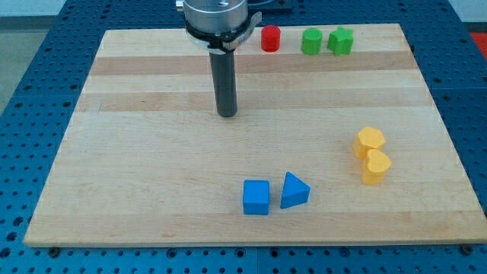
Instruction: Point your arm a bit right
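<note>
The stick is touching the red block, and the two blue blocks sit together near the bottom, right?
Not quite. My tip is not touching the red cylinder; it stands apart, below and to the view's left. The camera view shows it. The blue cube and blue triangular block do sit together near the bottom.

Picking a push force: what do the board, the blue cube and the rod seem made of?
Board: pale wood, matte, visible grain in glued strips. Blue cube: probably painted wood or plastic; uniform colour, soft sheen. Rod, down to my tip: dark, smooth, likely metal or plastic.

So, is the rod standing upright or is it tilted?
Upright. The rod runs straight down from its mount to my tip, which rests on the bare board, touching no block, left of and below the red block.
</note>
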